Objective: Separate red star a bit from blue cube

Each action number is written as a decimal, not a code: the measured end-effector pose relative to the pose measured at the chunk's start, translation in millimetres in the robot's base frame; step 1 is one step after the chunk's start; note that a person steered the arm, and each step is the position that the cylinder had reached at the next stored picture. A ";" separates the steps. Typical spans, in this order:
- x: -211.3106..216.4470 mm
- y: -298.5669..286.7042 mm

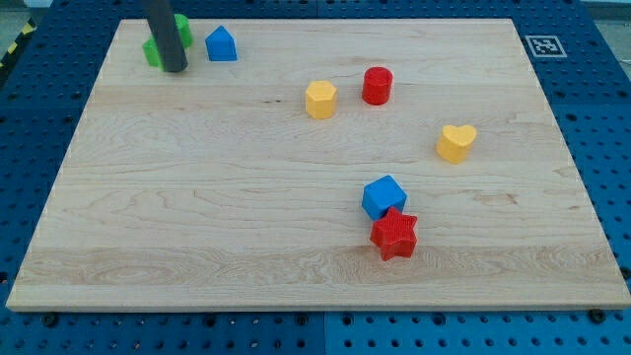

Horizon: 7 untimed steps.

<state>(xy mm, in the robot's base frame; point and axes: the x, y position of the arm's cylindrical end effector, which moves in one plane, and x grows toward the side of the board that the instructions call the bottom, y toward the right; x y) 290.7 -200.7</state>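
My tip (175,69) rests in the upper left of the frame, just beside a green block (154,49) that the rod partly hides, so its shape cannot be made out. The red star (394,235) lies far off, low and right of centre on the bench (197,197), so the coming move runs diagonally down and to the right across most of the board. There are no fingers on this arm, only the rod, so nothing is grasped or released.

The star sits against the lower right corner of the blue cube (384,196); the two appear to touch, though a hairline gap cannot be ruled out from this angle. The cube is toward the frame's top from the star, slightly left. To part them, I judge the tip should enter between the pair, or reach the star's upper edge, and push it toward the bottom edge, where only a modest strip of board remains.

The star is a ridged, flat-topped, bright red piece with short blunt points; the cube is plain blue and stands turned corner-on.
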 end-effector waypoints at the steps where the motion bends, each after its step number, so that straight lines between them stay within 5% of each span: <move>1: 20.2 -2.2; 3: 122.4 30.3; 5: 218.3 172.5; 7: 281.6 224.6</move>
<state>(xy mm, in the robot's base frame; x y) 572.3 23.9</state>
